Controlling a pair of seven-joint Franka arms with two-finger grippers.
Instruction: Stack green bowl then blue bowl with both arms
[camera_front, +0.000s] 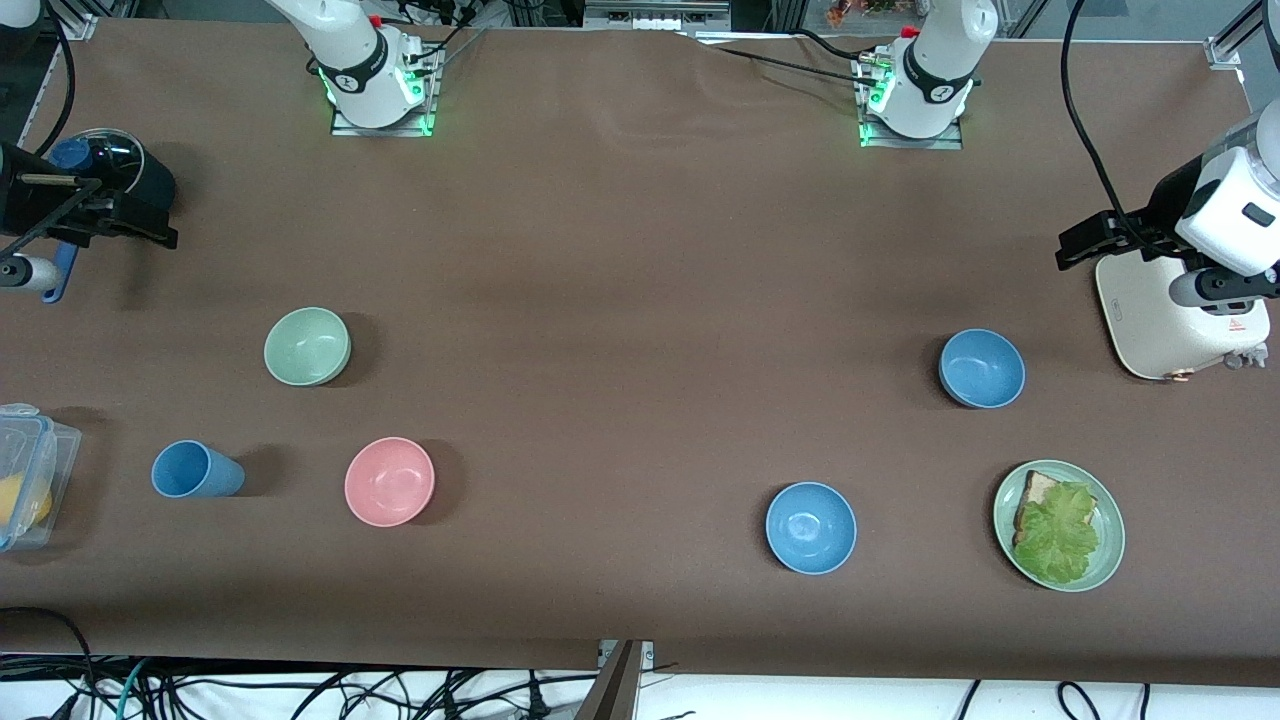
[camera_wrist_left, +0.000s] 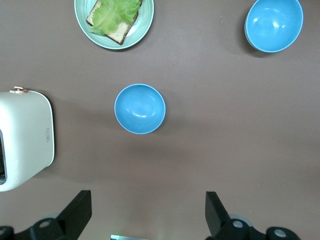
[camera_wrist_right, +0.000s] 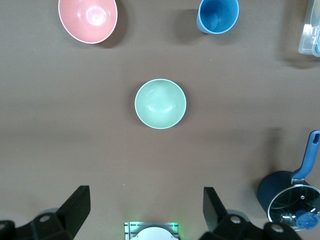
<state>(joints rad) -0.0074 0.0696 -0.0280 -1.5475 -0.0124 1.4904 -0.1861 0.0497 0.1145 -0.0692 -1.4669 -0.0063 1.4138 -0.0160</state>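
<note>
The green bowl (camera_front: 307, 346) sits upright toward the right arm's end of the table and shows mid-frame in the right wrist view (camera_wrist_right: 160, 103). Two alike blue bowls stand toward the left arm's end. One blue bowl (camera_front: 982, 368) is beside the toaster, mid-frame in the left wrist view (camera_wrist_left: 140, 108). The other blue bowl (camera_front: 811, 527) is nearer the front camera (camera_wrist_left: 273, 25). My right gripper (camera_front: 150, 225) (camera_wrist_right: 146, 207) is raised high, open and empty. My left gripper (camera_front: 1080, 245) (camera_wrist_left: 148, 210) is raised high, open and empty.
A pink bowl (camera_front: 389, 481) and a blue cup (camera_front: 196, 470) lie nearer the camera than the green bowl. A clear container (camera_front: 30, 490) and a dark lidded pot (camera_front: 115, 165) stand at the right arm's end. A white toaster (camera_front: 1180, 320) and a green plate (camera_front: 1005, 510) with bread and lettuce stand at the left arm's end.
</note>
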